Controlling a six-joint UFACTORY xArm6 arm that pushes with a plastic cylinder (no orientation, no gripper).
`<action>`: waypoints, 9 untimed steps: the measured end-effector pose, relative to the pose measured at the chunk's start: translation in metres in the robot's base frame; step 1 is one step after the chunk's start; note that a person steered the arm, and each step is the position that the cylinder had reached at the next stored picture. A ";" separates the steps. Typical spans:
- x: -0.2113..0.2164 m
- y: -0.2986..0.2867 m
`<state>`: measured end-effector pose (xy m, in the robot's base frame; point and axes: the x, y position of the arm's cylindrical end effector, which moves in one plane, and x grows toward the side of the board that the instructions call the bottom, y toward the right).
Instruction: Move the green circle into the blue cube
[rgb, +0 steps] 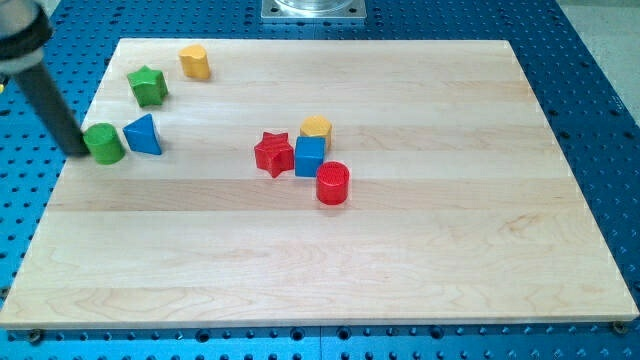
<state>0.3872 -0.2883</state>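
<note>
The green circle (104, 143) stands near the board's left edge, close to the blue triangle (144, 135) on its right. The blue cube (309, 157) sits near the board's middle, with the red star (273, 153) on its left, a yellow block (316, 128) just above it and the red cylinder (332, 183) at its lower right. My tip (76, 150) is just left of the green circle, touching or nearly touching it. The dark rod slants up to the view's top left.
A green star (148, 85) and a yellow block (195, 61) lie near the board's top left. The wooden board (400, 260) rests on a blue perforated table. A metal mount (313, 9) shows at the view's top.
</note>
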 end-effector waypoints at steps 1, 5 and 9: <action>0.010 0.027; 0.117 0.106; 0.157 0.143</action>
<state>0.5443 -0.1454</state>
